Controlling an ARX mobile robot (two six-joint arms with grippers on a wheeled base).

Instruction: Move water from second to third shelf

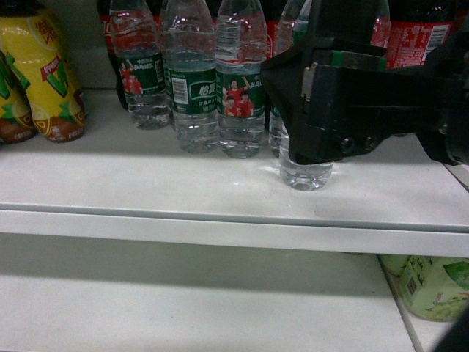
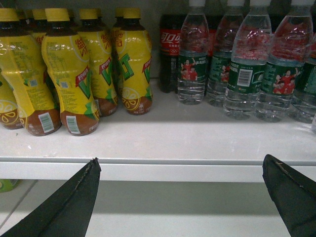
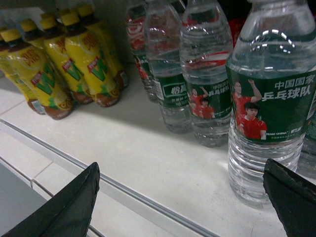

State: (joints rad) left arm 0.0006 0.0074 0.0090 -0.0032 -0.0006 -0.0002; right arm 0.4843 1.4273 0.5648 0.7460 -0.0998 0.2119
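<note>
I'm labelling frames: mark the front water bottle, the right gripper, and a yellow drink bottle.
front water bottle (image 1: pixel 306 174): head view, clear base below the gripper.
right gripper (image 1: pixel 282 110): head view, dark fingers.
yellow drink bottle (image 2: pixel 132 69): left wrist view, label.

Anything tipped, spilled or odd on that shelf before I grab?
Nothing spilled or tipped. One water bottle stands forward of the row, apart from it, by the right gripper. Yellow bottles stand upright.
</note>
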